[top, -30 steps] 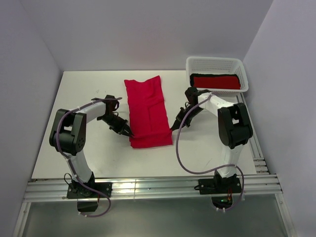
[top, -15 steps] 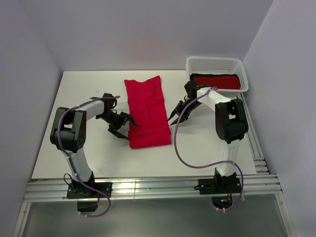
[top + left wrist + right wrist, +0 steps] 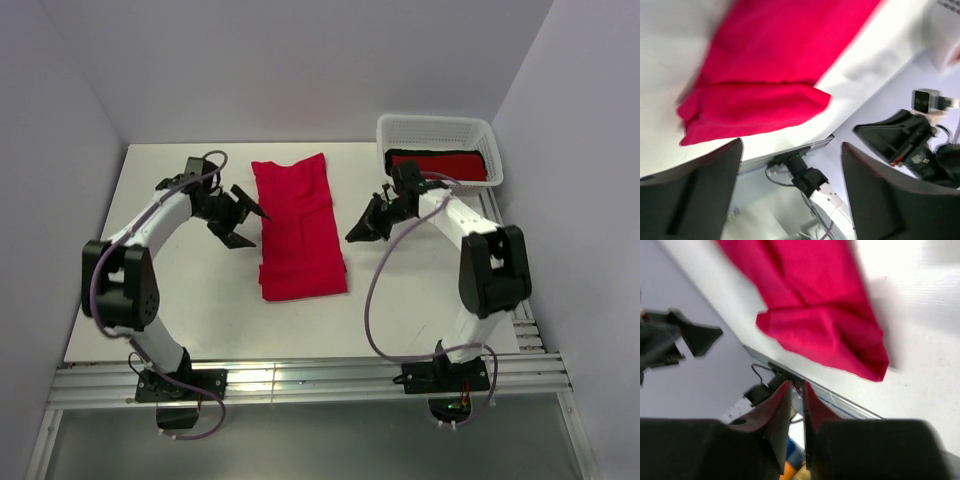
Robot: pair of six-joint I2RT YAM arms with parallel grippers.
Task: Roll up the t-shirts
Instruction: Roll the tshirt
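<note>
One red t-shirt [image 3: 298,225] lies on the table as a long folded strip, its near end doubled over into a thick fold [image 3: 305,281]. My left gripper [image 3: 247,222] hovers just left of the strip, open and empty. In the left wrist view [image 3: 790,150] the dark fingers [image 3: 690,195] stand wide apart below the shirt's fold [image 3: 755,107]. My right gripper [image 3: 356,235] hangs just right of the strip, apart from it. In the right wrist view [image 3: 797,390] its fingers are almost together, gripping nothing, and the t-shirt [image 3: 815,315] lies beyond them. A second red t-shirt [image 3: 440,166] rests in the basket.
A white lattice basket [image 3: 437,122] stands at the far right corner, with a black cloth [image 3: 425,152] under the red shirt in it. The aluminium rail [image 3: 300,378] runs along the near table edge. Walls close in on the left, back and right.
Both grippers have let go of the shirt's near fold and moved up and away from it. The left one opened wide; the right one opened briefly and closed again.
</note>
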